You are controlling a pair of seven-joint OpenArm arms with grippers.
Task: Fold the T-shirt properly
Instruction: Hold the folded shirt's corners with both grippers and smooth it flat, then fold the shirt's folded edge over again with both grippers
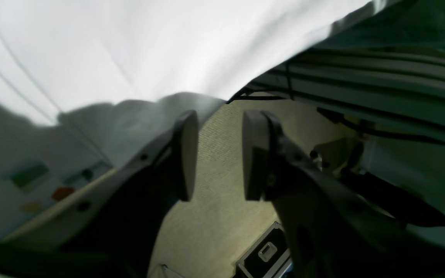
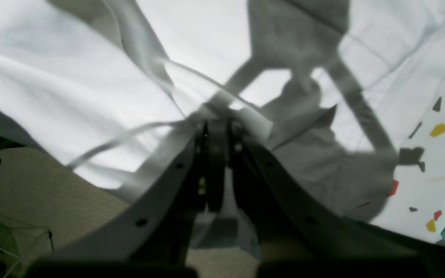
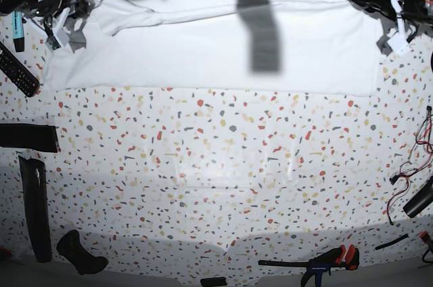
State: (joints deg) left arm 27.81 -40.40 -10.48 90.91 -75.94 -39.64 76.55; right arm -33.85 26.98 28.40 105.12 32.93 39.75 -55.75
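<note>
Lies spread along the far edge of the speckled terrazzo tabletop (image 3: 216,165) — the plain white thin-cloth T-shirt (image 3: 203,50). Right gripper (image 2: 217,127) clamped tight on a bunched fold; left gripper (image 1: 216,154) parted, holding nothing, just off the hem. Best to close left on its corner — then draw both evenly.

Your base view looks straight down over the T-shirt (image 3: 216,43); both wrist views hug its far edge
</note>
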